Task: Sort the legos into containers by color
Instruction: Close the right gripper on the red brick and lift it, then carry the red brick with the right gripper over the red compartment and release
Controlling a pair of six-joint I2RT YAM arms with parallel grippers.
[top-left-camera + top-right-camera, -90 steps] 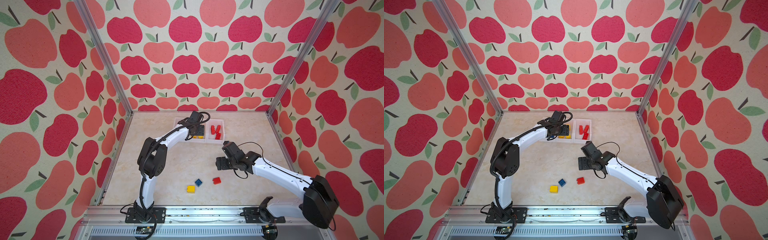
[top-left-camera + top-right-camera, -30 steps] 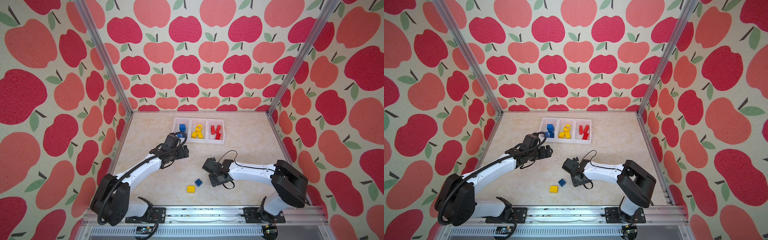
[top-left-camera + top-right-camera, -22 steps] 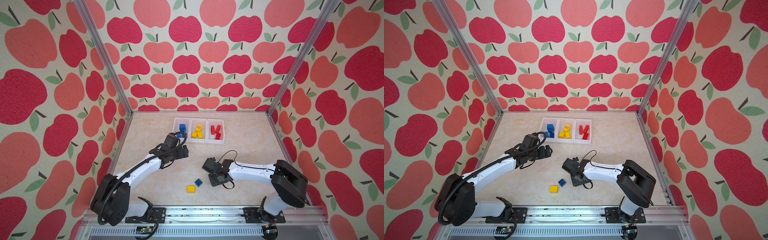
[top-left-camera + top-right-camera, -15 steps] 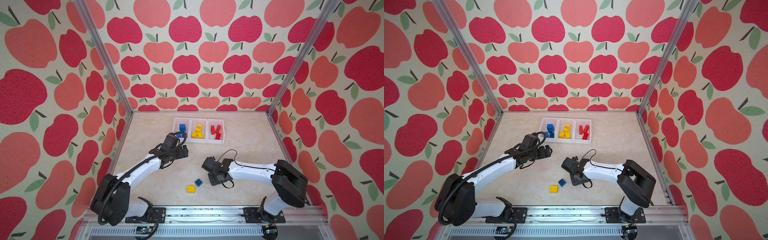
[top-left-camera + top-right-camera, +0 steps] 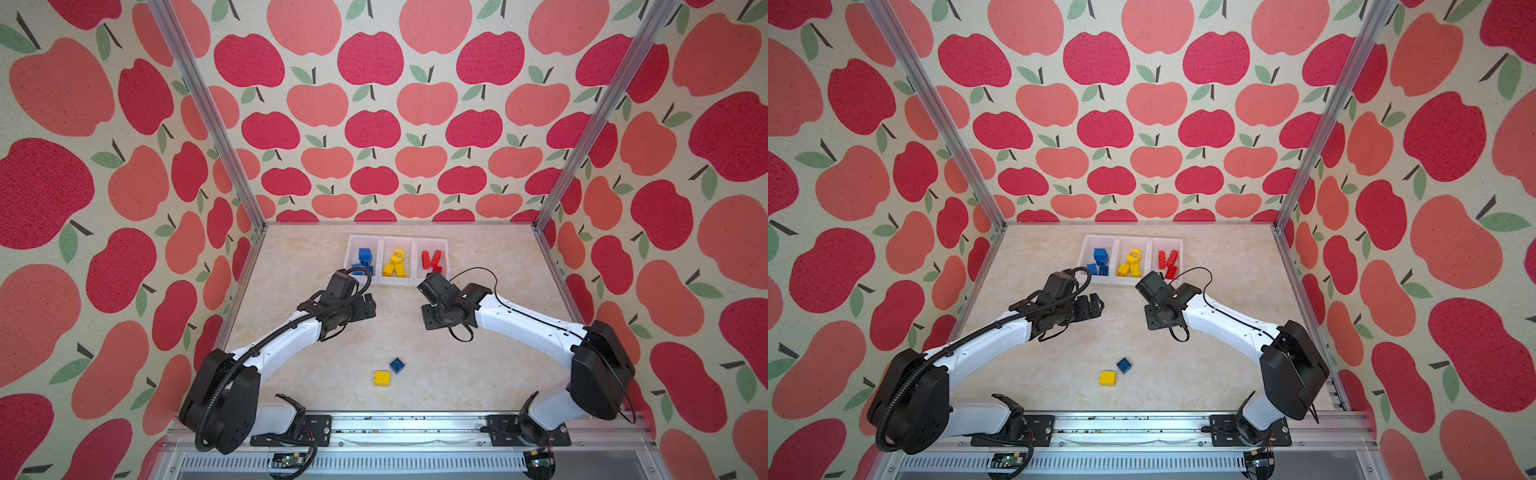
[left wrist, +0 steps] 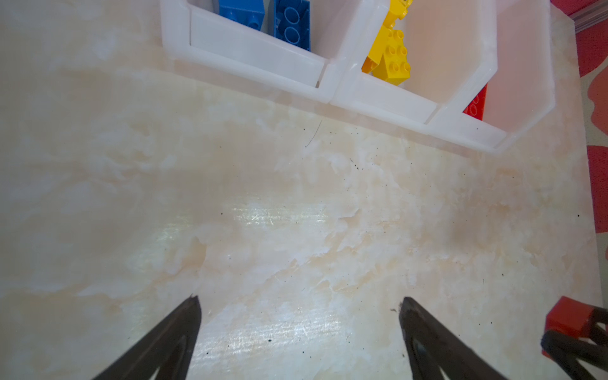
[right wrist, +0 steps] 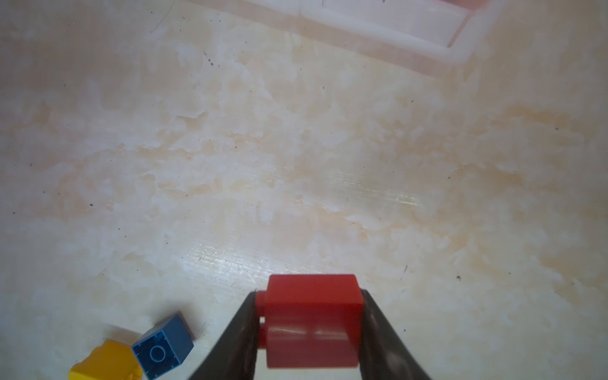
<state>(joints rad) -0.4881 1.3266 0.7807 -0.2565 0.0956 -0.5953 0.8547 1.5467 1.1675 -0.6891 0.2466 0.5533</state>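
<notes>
Red lego point(image 7: 312, 320) clamped in right pincer point(image 7: 311, 296), seemingly airborne, left pincer point(image 6: 300, 298) empty

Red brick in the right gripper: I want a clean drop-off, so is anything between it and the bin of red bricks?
Nothing visible does. The red brick, clamped in the right gripper, faces only bare table up to the red bin. The open left gripper stands off to the side, apart.

Joined white translucent bins point(image 6: 256, 54) hold colour-sorted studded plastic bricks point(image 5: 365, 254); a blue brick point(image 5: 397, 365) lies beside a yellow brick point(image 5: 382, 378); a red brick point(image 7: 312, 320) is gripped.
</notes>
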